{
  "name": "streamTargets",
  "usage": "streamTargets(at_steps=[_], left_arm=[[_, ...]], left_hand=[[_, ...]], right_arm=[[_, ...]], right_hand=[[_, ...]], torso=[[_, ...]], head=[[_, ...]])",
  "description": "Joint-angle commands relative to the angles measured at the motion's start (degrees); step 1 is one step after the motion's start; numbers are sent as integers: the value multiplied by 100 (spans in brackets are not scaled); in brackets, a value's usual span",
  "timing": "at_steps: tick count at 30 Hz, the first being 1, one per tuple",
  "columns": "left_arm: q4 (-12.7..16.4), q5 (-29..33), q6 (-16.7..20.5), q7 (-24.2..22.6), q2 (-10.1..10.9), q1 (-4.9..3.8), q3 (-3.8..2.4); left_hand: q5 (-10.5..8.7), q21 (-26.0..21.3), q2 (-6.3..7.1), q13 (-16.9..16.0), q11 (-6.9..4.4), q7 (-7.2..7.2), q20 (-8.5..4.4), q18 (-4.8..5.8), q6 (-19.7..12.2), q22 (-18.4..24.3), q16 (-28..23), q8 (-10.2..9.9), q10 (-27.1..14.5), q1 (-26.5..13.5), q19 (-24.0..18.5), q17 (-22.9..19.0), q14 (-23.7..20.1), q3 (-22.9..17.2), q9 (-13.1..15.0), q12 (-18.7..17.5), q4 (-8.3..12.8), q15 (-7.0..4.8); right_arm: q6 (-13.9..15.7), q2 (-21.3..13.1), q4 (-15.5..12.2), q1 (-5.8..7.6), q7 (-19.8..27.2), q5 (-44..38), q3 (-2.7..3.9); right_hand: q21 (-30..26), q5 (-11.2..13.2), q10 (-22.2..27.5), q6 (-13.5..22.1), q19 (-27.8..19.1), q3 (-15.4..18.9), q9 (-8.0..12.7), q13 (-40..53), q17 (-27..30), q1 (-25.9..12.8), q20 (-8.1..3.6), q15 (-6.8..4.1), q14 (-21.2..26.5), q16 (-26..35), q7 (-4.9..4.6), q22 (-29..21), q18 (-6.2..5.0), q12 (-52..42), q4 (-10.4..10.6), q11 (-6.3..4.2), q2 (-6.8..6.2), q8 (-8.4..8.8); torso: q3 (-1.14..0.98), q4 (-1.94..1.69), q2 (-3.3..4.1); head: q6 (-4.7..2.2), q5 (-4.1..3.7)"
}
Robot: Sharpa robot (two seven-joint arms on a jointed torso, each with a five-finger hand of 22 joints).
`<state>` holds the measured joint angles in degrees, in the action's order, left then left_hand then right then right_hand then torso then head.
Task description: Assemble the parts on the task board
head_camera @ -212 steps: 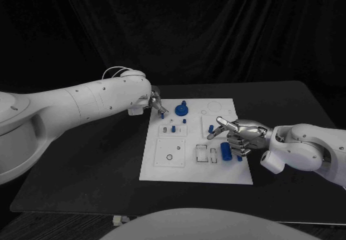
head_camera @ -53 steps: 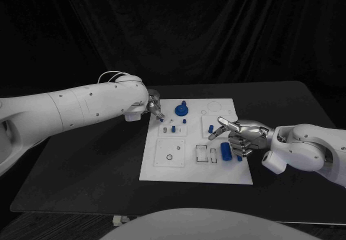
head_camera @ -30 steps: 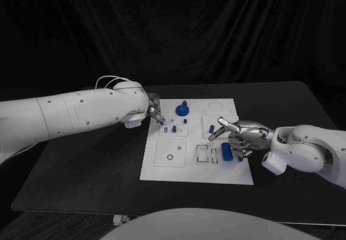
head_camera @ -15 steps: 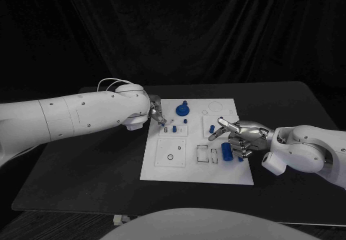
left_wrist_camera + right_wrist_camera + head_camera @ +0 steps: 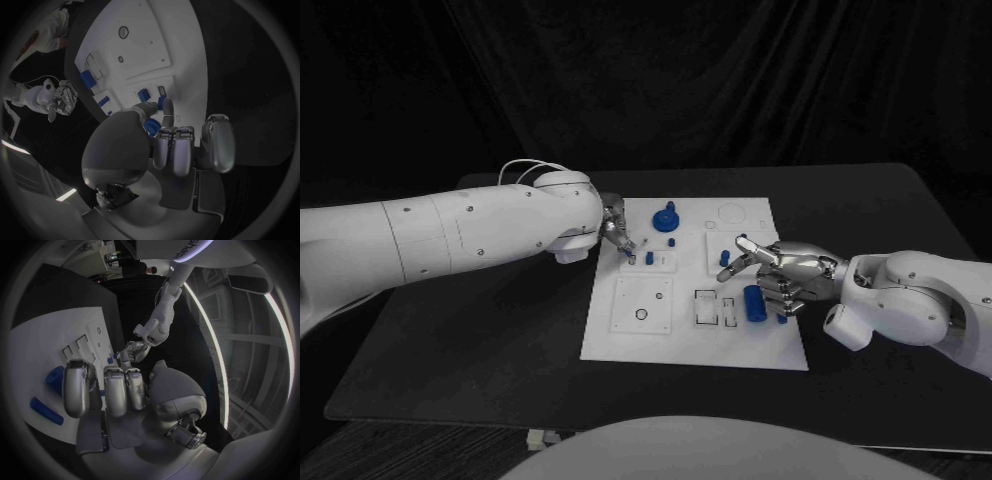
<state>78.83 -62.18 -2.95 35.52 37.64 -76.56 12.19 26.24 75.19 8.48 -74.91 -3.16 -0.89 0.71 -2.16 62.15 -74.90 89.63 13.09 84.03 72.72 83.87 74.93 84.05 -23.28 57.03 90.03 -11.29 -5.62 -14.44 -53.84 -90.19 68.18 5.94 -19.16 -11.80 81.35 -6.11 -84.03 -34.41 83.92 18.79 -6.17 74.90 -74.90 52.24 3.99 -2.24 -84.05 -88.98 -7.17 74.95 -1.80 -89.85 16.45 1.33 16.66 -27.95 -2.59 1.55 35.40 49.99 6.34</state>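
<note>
The white task board [image 5: 668,340] lies mid-table. My left hand [image 5: 617,237] hovers at the board's far left corner, fingertips just over a small slotted plate [image 5: 646,262] where a blue peg [image 5: 648,257] stands. In the left wrist view, thumb and finger pinch a small blue part [image 5: 160,103] above the board [image 5: 150,45]. My right hand [image 5: 777,272] hovers over the board's right side with fingers half curled and apart, holding nothing. A blue cylinder [image 5: 753,302] lies right beside its fingers. A small blue piece [image 5: 723,258] stands by its outstretched fingertip.
A larger blue knob [image 5: 664,217] and a short blue peg [image 5: 672,241] stand at the board's far end. Two empty rectangular recesses [image 5: 714,308] and a plate with a ring hole [image 5: 640,303] lie at mid-board. Black table surrounds the board.
My left hand has crept a little nearer along the board's left edge, from beside the blue knob to over the slotted plate. The right hand has stayed still.
</note>
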Motion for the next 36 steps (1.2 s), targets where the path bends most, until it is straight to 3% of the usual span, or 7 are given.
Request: streamTargets(at_steps=[1, 27, 36], left_arm=[[10, 103, -86, -14, -23, 12, -5], [-28, 74, -161, 5, -79, 52, -4], [-35, 21, -189, 40, -82, 117, -4]], left_hand=[[16, -30, -7, -1509, -28, 30, -43, -71, 0, -1124, 37, 26, 597, -46, 229, 1507, 595, -34, -7, -3, 11, -55], [21, -125, -23, -1509, -29, 31, -44, -88, -18, -1100, 37, 15, 597, -57, 205, 1507, 595, -70, -15, -3, 26, -56], [20, -146, -26, -1509, -27, 28, -43, -92, -23, -1094, 37, 12, 597, -67, 200, 1507, 595, -76, -16, -3, 25, -55]], right_arm=[[8, 2, -3, -15, -74, -6, 2], [-13, -8, -16, -15, -95, -6, 2], [-4, -15, -23, -15, -101, -6, 2]], right_hand=[[-20, 0, -597, 27, -9, -30, 8, 1510, -1203, -57, 49, 36, -492, 23, -1, 1089, -88, -15, -14, 41, -6, -30], [-27, -13, -597, 25, -15, -43, 14, 1510, -1196, -43, 51, 38, -489, 27, -4, 1084, -90, -15, -24, 43, -7, -36], [-30, -17, -597, 24, -17, -47, 16, 1510, -1195, -37, 51, 38, -488, 27, -6, 1082, -91, -15, -29, 44, -9, -39]], torso=[[-1, 0, 1], [2, -4, 2], [0, -1, 1]], head=[[1, 7], [1, -20], [1, -21]])
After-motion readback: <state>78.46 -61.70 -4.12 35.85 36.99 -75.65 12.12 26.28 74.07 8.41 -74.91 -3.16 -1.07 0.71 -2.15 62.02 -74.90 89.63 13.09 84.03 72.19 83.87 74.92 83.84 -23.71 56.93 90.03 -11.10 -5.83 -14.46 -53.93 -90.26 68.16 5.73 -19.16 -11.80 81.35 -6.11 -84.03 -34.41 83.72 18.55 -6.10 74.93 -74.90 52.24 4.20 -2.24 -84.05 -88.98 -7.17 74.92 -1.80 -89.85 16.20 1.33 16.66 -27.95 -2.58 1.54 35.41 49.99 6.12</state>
